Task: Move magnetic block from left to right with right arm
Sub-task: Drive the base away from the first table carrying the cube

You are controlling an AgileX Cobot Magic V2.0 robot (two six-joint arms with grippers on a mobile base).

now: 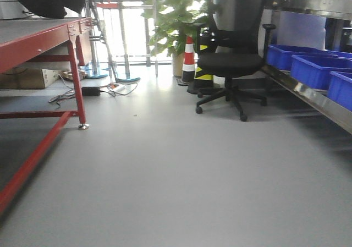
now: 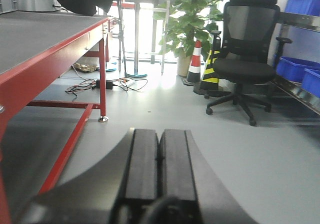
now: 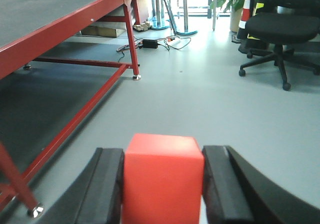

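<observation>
Here we go: the magnetic block (image 3: 162,179) sits squarely between the right fingers (image 3: 105,189), with a black pad pressed flat on each of its opposite side faces, and we read that as a firm hold. It hangs in the air above the floor (image 3: 200,99), off to the side of the counter (image 3: 65,27), resting on nothing. Over on the other arm, the left fingers (image 2: 142,164) are pressed together with nothing between them, pointing out over the floor.

Now, the cube itself looks plain red and matte, with crisp edges and flat sides. We judge it stiff and light, unlikely to squash or crack. Those parallel faces are the natural place to pinch, centred as it is here, and the dull finish should give decent friction. One caution from us: being magnetic, it may tug towards metal, and the counter's glossy red frame looks like painted steel, so a close pass could pull it askew.

As for textures, the counter top is dark, flat and matte, the floor is smooth pale grey with a soft sheen, and the fingers are broad black slabs with curved outer shoulders
</observation>
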